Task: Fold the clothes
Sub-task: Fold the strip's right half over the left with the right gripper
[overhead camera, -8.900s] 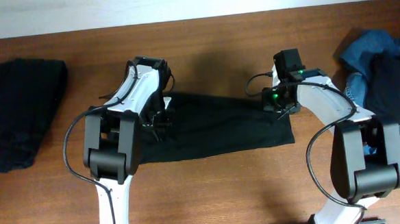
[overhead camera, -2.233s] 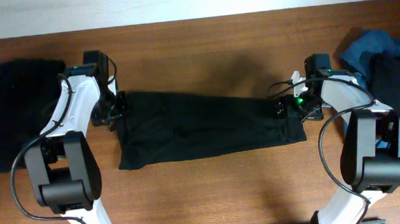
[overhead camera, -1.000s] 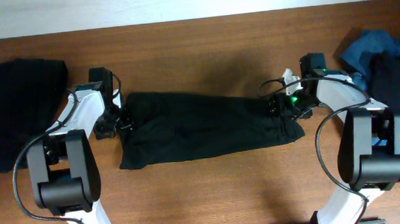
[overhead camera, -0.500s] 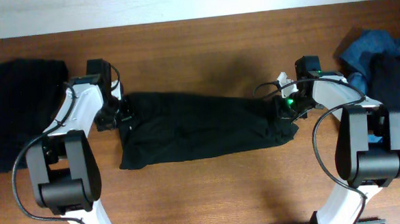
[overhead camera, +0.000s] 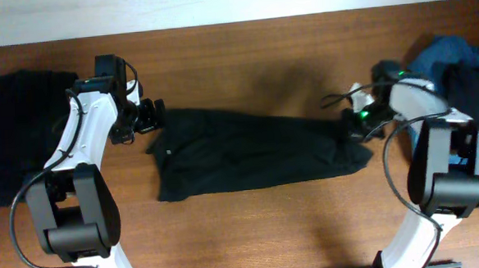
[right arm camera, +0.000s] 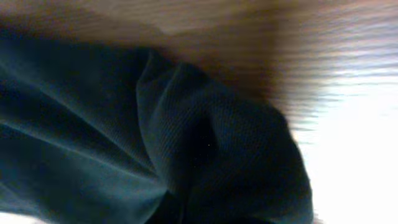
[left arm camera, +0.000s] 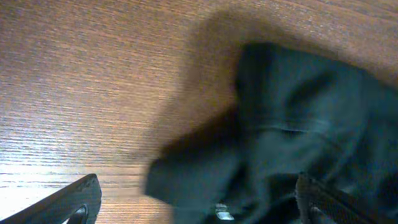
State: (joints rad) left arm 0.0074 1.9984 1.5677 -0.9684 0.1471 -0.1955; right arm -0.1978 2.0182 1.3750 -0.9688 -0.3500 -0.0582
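Denim heap point(overhead camera: 434, 58) flanks right gripper point(overhead camera: 353, 131) pinching black garment point(overhead camera: 248, 150); left gripper point(overhead camera: 151, 118) gapes near folded black pile point(overhead camera: 17, 129).

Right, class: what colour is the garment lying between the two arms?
The garment is plain black, clearest in the overhead view.

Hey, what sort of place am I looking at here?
Likely a robotics lab bench for laundry folding: two white-and-black robot arms at a brown wooden table, a long black garment spread between them, and a heap of blue denim and dark clothes at the right edge.
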